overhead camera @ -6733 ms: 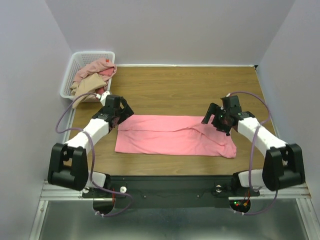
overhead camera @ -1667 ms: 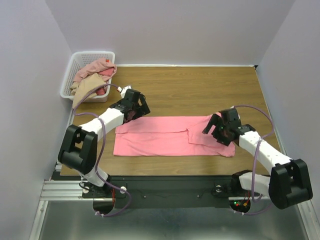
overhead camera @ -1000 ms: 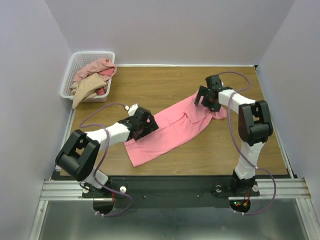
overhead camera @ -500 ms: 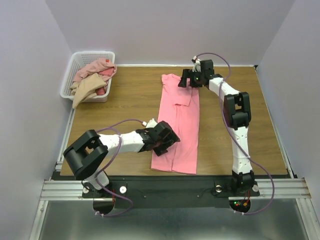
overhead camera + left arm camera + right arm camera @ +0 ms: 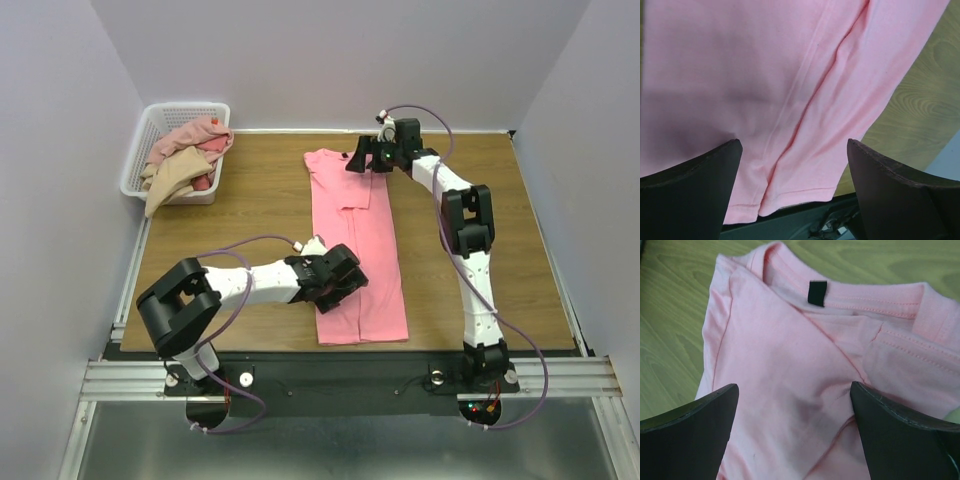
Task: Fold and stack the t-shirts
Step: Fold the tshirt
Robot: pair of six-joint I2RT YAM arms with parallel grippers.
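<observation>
In the middle of the table [image 5: 480, 220] the folded salmon-pink t-shirt [image 5: 358, 235] lies with its long axis running near to far, collar just under the spread, empty right gripper [image 5: 364, 160] and hem under the equally spread, empty left gripper [image 5: 343, 285]

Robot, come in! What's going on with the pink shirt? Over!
Left end effector open near hem, right end effector open at collar. Pink t-shirt flat, nothing gripped. Basket well clear.
</observation>
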